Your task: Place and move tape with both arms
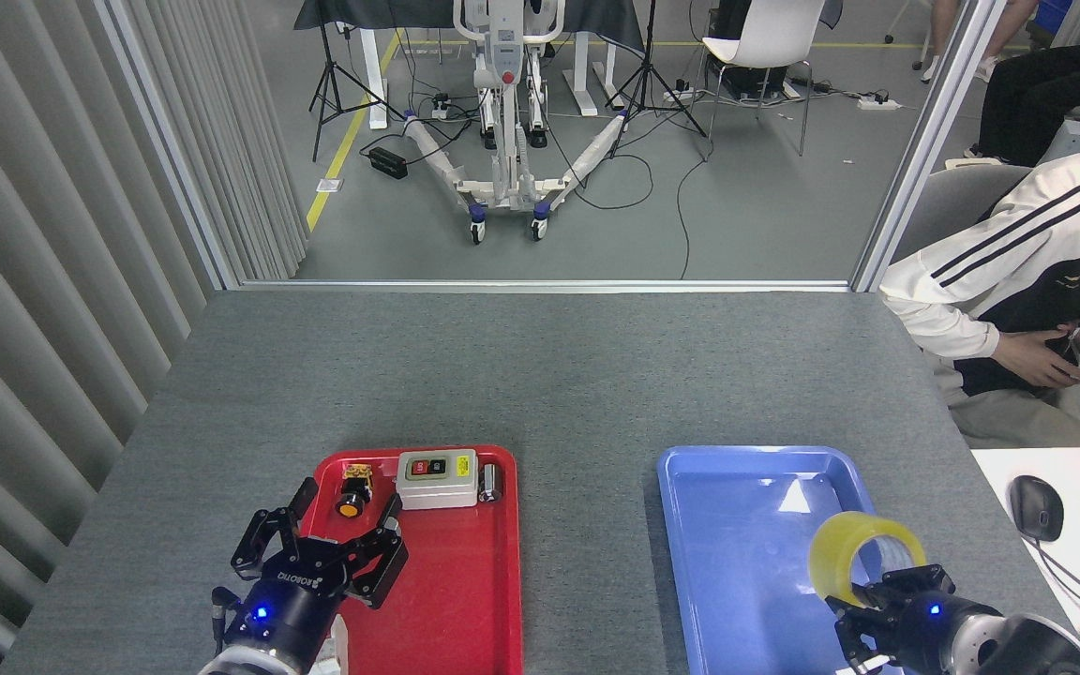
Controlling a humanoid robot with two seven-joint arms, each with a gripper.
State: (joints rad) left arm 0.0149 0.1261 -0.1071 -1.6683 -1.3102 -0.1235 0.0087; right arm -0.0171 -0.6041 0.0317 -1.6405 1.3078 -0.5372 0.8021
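The tape (863, 557), a translucent yellow roll, is held on edge over the right side of the blue tray (737, 562). My right gripper (887, 592) reaches in from the bottom right and is shut on the roll's lower rim. At the bottom left, my left gripper (345, 520) stands open above the near left part of the red tray (465, 600), its fingers spread and nothing between them. It points towards the yellow push button (350, 500).
A grey switch box (438, 478) and a small metal cylinder (490, 482) lie at the far end of the red tray. A person in a white striped jacket (1009, 281) sits at the table's right edge. A mouse (1035, 507) lies on the white desk at right.
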